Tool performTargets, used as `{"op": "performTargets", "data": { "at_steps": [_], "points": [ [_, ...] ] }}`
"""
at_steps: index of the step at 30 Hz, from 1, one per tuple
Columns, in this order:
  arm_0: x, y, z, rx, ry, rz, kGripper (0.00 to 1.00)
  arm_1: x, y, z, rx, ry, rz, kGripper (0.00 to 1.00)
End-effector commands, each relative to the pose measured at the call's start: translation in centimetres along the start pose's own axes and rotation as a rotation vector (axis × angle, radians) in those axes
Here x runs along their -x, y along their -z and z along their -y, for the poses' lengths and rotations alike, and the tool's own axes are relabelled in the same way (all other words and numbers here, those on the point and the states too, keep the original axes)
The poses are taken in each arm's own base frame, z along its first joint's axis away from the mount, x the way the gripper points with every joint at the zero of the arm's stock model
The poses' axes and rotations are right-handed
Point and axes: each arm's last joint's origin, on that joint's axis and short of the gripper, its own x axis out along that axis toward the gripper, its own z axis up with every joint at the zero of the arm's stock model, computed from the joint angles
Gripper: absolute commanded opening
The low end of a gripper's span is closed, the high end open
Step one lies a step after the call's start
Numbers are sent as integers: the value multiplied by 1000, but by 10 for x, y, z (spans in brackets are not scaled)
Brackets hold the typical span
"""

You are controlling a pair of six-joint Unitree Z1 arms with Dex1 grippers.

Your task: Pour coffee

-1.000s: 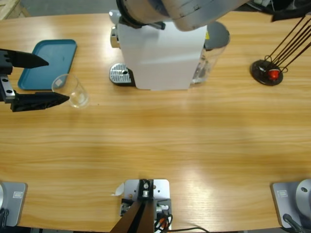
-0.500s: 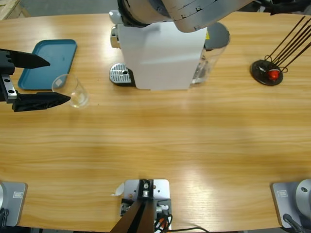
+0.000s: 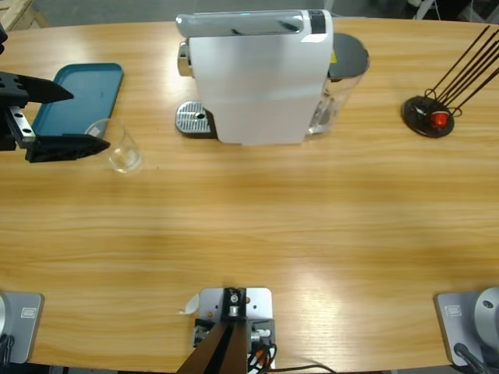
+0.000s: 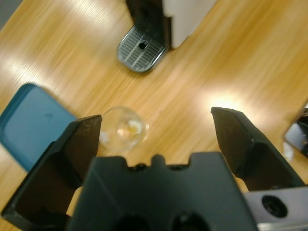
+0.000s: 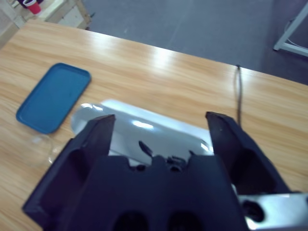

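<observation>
A: What's different from a second ago?

B: The big silver arm that hung over the coffee machine (image 3: 257, 78) is gone from the high view, so its whole top shows. The right gripper (image 5: 161, 127) now looks down on the machine from above, jaws spread, gripping nothing. The left gripper (image 3: 66, 117) has shifted slightly toward the desk's far edge, jaws wide and empty; the lower one still reaches over the glass.

A: Meaning?

B: I'd judge nothing is being carried yet.

A: And the coffee?

B: The clear tumbler (image 3: 121, 148) stands near the left end, just beside the blue tray (image 3: 93, 86), away from the drip grate (image 3: 193, 119). It looks empty; no dark liquid shows.
</observation>
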Motion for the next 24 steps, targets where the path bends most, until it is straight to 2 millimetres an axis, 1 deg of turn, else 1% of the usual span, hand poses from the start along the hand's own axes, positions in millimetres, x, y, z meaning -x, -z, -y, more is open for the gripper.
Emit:
{"op": "performTargets", "data": {
  "at_steps": [1, 4, 7, 10, 12, 14, 17, 21, 24],
  "points": [
    [-12, 34, -10, 12, -94, -143, 1000, 66, 44, 51, 17, 28, -46, 1000],
    [-22, 51, -6, 20, -78, -171, 1000, 84, 70, 67, 15, 39, -67, 1000],
    [-34, 58, -4, 36, -84, -91, 1000, 96, 92, 80, -1, 48, -88, 1000],
    [-48, 67, -3, 44, -93, -56, 1000, 99, 105, 86, -2, 56, -107, 1000],
    [-51, 78, -1, 69, -105, -29, 1000, 97, 111, 87, -4, 64, -123, 1000],
    [-48, 89, 1, 106, -122, 22, 998, 93, 116, 87, -12, 71, -137, 1000],
    [-49, 104, 3, 120, -137, 19, 994, 87, 120, 86, -18, 74, -154, 1000],
    [-47, 106, 0, 133, -170, 42, 1000, 83, 122, 85, -14, 76, -165, 1000],
    [-51, 106, -6, 158, -197, 44, 1000, 80, 124, 85, -11, 83, -171, 1000]
  ]
}}
